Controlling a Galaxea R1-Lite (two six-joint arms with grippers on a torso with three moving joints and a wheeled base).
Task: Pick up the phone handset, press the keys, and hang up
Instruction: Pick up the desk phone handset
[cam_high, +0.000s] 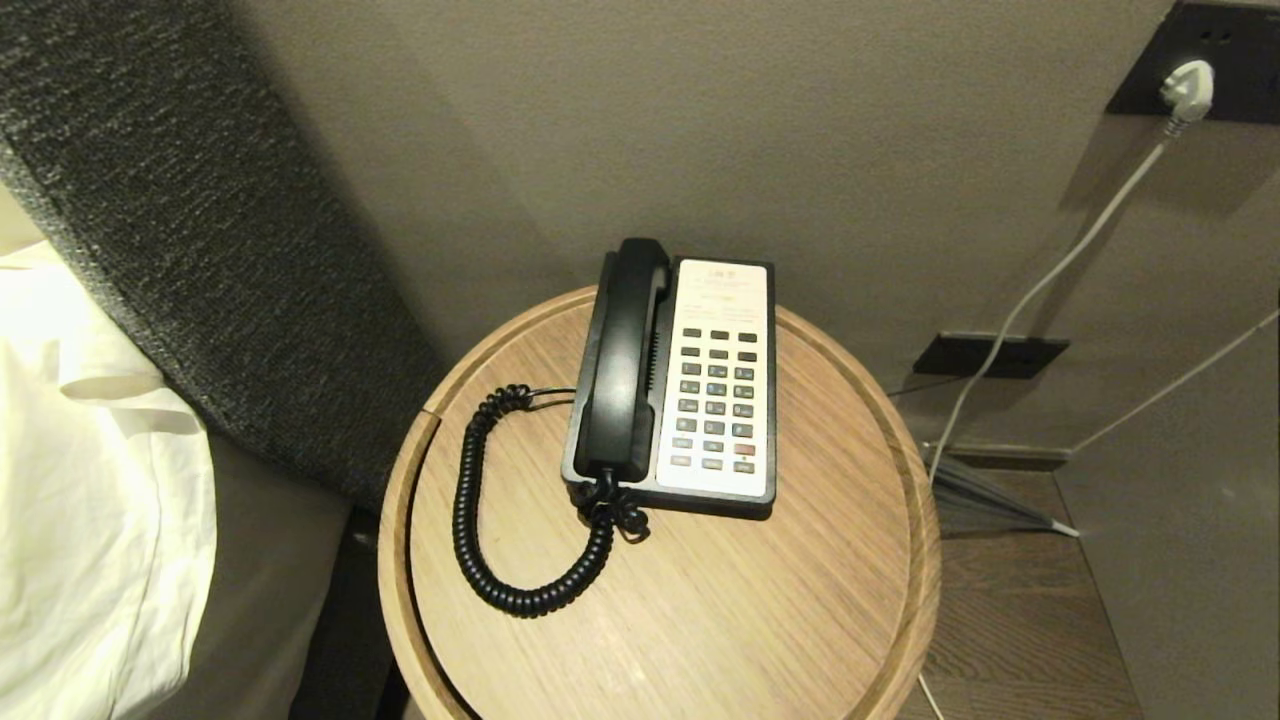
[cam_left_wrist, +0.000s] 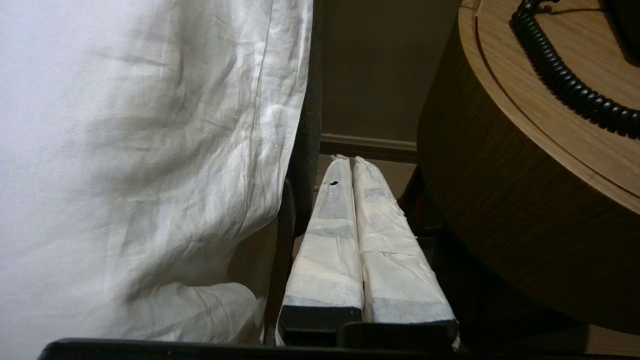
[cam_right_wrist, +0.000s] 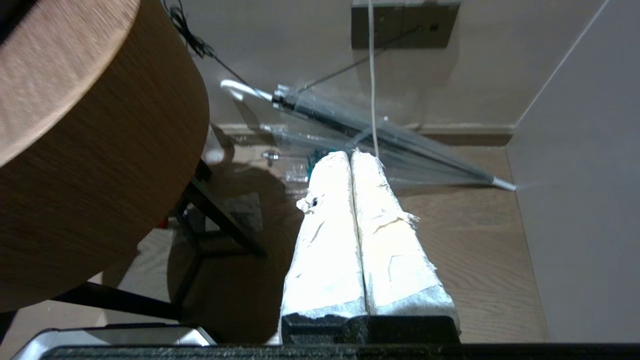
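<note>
- Left claw (cam_left_wrist: 353, 162) clenched, empty, low between bedsheet (cam_left_wrist: 150, 150) and table (cam_left_wrist: 500, 200).
- Right claw (cam_right_wrist: 350, 155) clenched, empty, umbrella (cam_right_wrist: 380, 135) beyond.
- Handset (cam_high: 622, 360) cradled on phone (cam_high: 720, 380), above both claws.

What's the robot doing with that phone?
Nothing yet. The phone handset lies in its cradle on the phone base, on a round wooden table, with its coiled cord looping across the top. Neither arm has reached it. The left gripper hangs shut and empty between the bed sheet and the table. The right gripper hangs shut and empty on the table's other side, above a folded umbrella on the floor.
</note>
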